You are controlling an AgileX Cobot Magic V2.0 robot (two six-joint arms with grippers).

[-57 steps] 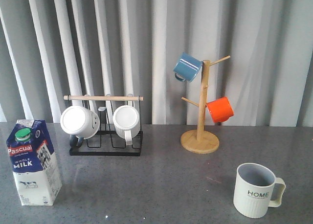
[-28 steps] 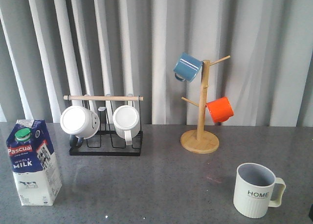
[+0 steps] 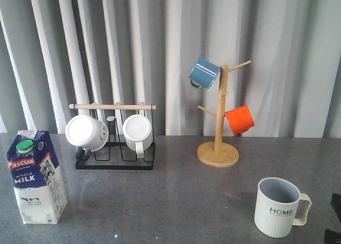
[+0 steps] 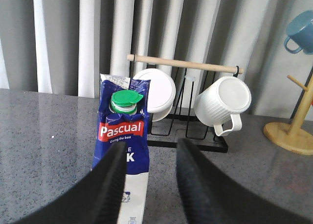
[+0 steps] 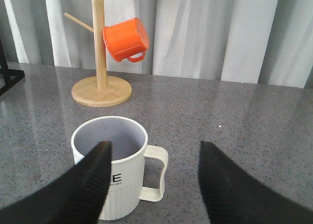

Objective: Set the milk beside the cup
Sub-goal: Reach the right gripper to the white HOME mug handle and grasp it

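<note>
The milk [image 3: 36, 177], a blue and white "Pascual" carton with a green cap, stands upright at the table's front left. The cream "HOME" cup [image 3: 277, 206] stands at the front right, far from the carton. In the left wrist view my left gripper [image 4: 149, 153] is open and empty. The milk [image 4: 121, 131] stands just beyond it, partly behind one finger [image 4: 113, 185]. In the right wrist view my right gripper [image 5: 154, 148] is open and empty. The cup [image 5: 117, 160] is just beyond it, its handle facing the gap. A dark part of the right gripper [image 3: 334, 217] shows at the front view's right edge.
A black wire rack [image 3: 114, 161] with a wooden bar holds two white mugs at the back left. A wooden mug tree [image 3: 218, 148] at the back right carries a blue mug [image 3: 204, 72] and an orange mug [image 3: 240, 119]. A grey curtain hangs behind the table.
A dark part of my right gripper has come further into the front view at the bottom right corner. The milk and the cup have not moved.
</note>
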